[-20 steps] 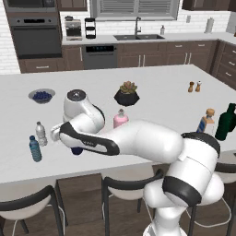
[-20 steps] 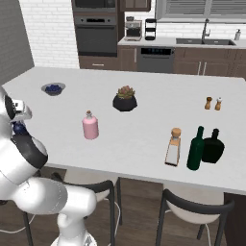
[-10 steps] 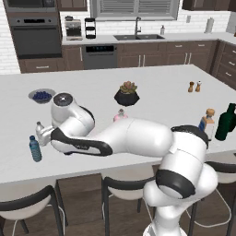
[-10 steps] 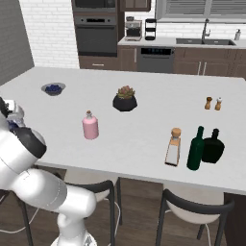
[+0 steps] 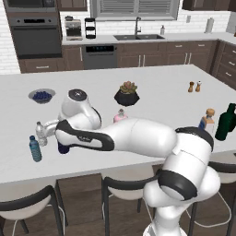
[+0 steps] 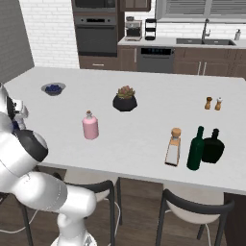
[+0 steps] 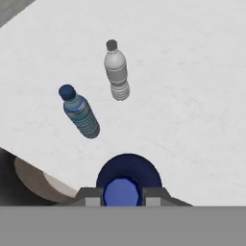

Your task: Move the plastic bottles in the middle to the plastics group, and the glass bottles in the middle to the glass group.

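Navy bottle (image 7: 126, 178): rounded dark shoulder, blue cap, pincer-clamped.

White island counter (image 5: 152, 83) in foreground; dark wood cabinets (image 5: 152, 53), built-in wall oven (image 5: 36, 39), sink faucet (image 5: 137, 25) beneath window (image 5: 133, 7); white brick wall (image 6: 50, 29); 2 dark-framed stools (image 5: 124, 193).

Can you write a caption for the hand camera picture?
Gripper shut on the navy bottle above the white counter, near the teal bottle and clear bottle.
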Controlling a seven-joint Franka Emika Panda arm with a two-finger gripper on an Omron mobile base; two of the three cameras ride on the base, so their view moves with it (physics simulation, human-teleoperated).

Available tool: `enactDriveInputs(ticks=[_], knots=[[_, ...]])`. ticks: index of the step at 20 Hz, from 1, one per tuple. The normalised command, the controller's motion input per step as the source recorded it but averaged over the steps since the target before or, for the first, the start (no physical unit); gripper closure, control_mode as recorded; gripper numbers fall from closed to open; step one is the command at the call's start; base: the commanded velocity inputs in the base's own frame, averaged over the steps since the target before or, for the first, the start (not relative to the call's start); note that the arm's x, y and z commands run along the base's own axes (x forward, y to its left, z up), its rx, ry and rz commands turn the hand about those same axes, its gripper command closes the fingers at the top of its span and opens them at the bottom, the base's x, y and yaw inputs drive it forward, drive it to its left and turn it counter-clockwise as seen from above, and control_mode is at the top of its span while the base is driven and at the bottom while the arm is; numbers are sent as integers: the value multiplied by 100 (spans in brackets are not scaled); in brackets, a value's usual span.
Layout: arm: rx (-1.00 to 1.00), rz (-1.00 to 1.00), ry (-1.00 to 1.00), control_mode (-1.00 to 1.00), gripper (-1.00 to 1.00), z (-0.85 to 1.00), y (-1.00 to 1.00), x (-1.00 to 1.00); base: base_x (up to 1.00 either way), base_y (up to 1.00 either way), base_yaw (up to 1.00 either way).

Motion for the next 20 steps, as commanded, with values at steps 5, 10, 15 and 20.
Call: enactDriveInputs(ticks=[5,10,15,20], knots=[[18,1,11,-100,100,-37,-7,22,0,0,0],[9,0,18,-100,100,-33,2,31,0,0,0],[6,1,9,-100,100,-23,5,27,0,0,0],[7,2,0,-100,100,-3,8,7,0,0,0]])
